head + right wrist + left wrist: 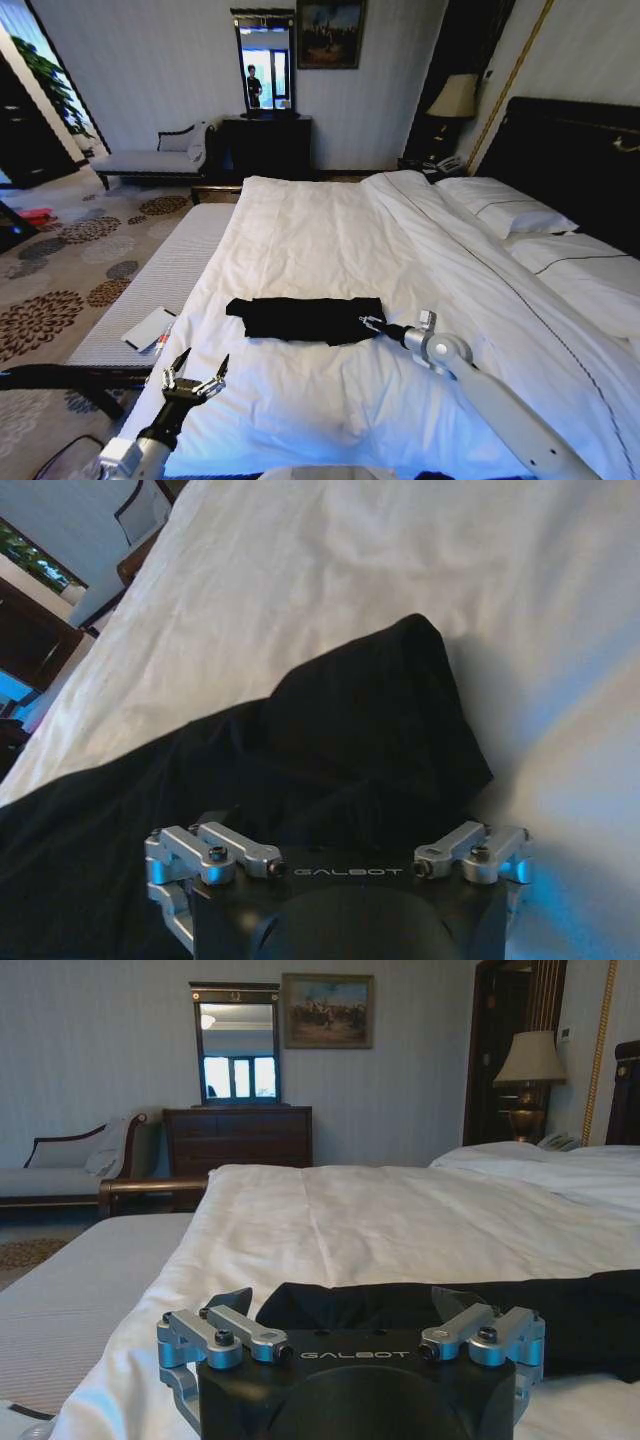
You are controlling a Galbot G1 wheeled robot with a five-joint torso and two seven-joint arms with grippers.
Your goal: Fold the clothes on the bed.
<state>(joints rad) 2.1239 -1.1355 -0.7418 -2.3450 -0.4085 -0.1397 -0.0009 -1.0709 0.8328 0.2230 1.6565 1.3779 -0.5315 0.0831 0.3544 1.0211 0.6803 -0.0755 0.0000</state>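
Right claw at black T-shirt end mid-bed, open, not yet gripping; left claw released, waiting near bed's foot edge.

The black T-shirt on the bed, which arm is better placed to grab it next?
The right. Its claw is already at the black T-shirt's right edge, low over the fabric. The left claw hangs open nearer the robot, clear of the shirt, above the duvet.
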